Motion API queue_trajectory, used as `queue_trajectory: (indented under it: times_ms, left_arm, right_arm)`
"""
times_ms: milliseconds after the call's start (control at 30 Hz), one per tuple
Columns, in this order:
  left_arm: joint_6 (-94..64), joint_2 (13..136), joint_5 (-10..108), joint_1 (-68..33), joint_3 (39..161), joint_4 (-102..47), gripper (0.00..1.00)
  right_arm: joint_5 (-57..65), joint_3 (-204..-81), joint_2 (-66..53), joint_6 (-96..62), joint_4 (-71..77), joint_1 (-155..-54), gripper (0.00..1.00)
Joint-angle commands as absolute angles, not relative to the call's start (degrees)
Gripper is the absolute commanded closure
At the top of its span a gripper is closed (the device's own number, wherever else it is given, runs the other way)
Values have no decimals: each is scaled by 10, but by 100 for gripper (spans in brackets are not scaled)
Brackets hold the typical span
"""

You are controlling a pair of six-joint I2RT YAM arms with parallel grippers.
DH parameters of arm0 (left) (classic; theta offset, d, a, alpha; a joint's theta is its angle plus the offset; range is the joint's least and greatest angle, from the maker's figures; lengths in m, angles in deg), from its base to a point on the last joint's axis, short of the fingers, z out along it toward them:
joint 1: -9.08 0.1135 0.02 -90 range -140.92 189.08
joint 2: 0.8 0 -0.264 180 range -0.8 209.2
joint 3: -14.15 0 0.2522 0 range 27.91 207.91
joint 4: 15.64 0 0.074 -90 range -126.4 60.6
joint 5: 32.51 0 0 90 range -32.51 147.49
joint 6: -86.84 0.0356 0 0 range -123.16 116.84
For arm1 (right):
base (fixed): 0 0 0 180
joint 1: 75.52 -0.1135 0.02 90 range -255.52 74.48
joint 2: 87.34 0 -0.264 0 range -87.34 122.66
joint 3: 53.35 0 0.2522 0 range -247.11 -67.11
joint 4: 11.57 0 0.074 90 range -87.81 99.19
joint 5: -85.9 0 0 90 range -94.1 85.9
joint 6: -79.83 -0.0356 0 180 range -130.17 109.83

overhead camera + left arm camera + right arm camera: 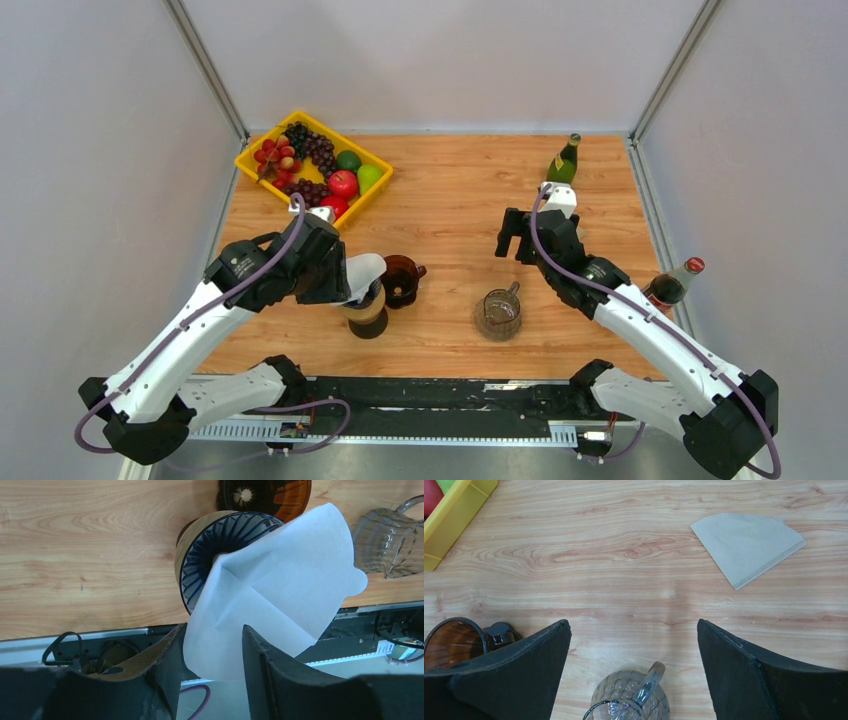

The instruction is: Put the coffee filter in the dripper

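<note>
A white paper coffee filter (280, 590) leans with its tip in a ribbed dripper (220, 545) that has a wooden collar; its wide end sticks out toward me. My left gripper (212, 650) stands open, and the filter's rounded edge lies in the gap between the fingers (165, 665). From above, the left gripper (345, 285) is just left of the dripper (368, 318), with the filter (365, 268) on top. My right gripper (634, 645) is open and empty above the table, also seen from above (512, 238). A second, brown filter (748, 547) lies flat on the table.
An amber glass dripper (402, 280) stands just right of the ribbed one. A clear glass mug (498, 313) sits at centre front. A yellow fruit tray (246, 157) is at back left. A green bottle (565, 160) and a cola bottle (672, 283) stand at right.
</note>
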State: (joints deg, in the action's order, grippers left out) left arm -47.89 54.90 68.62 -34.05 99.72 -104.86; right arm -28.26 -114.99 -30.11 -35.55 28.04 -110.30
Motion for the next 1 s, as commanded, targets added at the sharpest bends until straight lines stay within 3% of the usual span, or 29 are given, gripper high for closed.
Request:
queue_trajectory:
  times_ms: [0,267,433,533,767,967]
  left_arm:
    - [-478,555,697,-339,1025,-1054,43]
    - [-475,558,759,-340,1123,-1105,30]
    - [-457,571,785,-340,1191,-1102,30]
    - [-431,579,766,-340,1189,-1059,36]
    - [-402,634,699,-340,1157,-1013,71]
    - [-394,647,660,-339,1082,-979,80]
  right_arm:
    - [-279,-1152,-307,-347,261,-1100,0]
    - [-280,-1154,-307,-343,261,-1099,0]
    - [-285,-1153,-310,-343,261,-1098,0]
    - [-282,-1152,-310,-342,261,-1096,0]
    - [-282,-1149,-312,-341,261,-1095,0]
    - [-275,-1148,-315,-341,260,-1095,0]
